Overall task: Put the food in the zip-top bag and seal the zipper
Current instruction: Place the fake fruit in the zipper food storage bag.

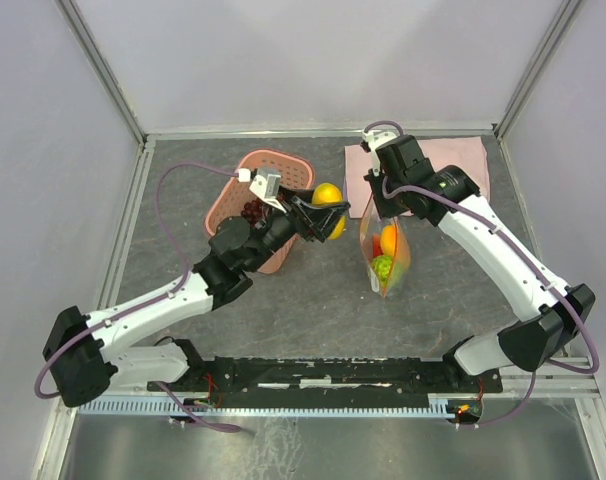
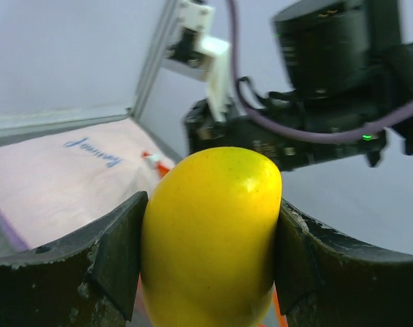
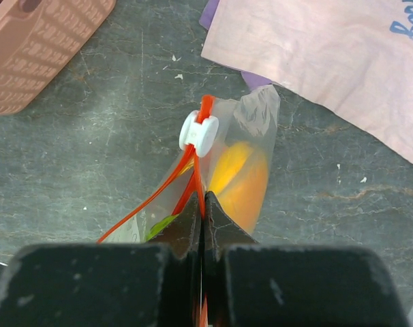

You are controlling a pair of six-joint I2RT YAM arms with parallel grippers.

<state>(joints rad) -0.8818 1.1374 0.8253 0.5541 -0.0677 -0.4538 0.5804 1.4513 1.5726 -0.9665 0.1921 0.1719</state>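
Grey table, two hands at the zip-top bag.
Just left of the bag, left hand grips a yellow mango; right hand pinches the zipper.

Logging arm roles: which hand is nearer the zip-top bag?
Right. The right hand pinches the bag's zipper strip; the left hand holds the yellow mango to the bag's left, apart.
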